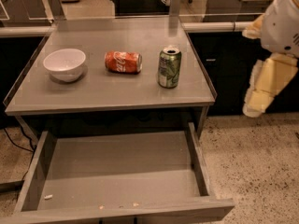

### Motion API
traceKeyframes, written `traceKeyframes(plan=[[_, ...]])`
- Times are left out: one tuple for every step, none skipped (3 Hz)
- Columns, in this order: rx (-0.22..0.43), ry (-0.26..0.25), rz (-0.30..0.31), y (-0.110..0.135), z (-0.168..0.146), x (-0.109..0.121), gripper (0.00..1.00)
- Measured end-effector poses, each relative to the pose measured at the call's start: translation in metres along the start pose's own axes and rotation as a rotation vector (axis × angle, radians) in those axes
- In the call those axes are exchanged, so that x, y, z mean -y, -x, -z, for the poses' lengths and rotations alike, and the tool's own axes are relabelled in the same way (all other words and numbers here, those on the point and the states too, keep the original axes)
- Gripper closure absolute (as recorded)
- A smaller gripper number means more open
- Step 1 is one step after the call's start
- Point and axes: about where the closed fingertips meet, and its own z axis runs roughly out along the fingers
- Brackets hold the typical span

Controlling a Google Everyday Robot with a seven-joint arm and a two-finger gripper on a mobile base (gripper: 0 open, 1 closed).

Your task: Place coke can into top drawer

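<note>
The coke can [124,62] lies on its side on the grey table top [117,90], between a bowl and a green can. The top drawer [117,171] is pulled open below the table's front edge, and its grey floor holds only a few small crumbs. My gripper [265,88], with cream-coloured fingers, hangs at the right edge of the view. It is off the table's right side, apart from the can and above the floor. It holds nothing that I can see.
A white bowl [65,64] stands at the table's left. A green can with a silver top [169,67] stands upright just right of the coke can. A dark cabinet [229,73] is behind the gripper, and the speckled floor [252,162] lies to the right of the drawer.
</note>
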Motion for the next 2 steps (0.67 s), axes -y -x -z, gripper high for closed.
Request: traceKeyframes(plan=[[0.071, -0.048, 0.045, 0.036, 0.006, 0.012, 0.00], [0.176, -0.083, 0.047, 0.070, 0.009, 0.023, 0.00]])
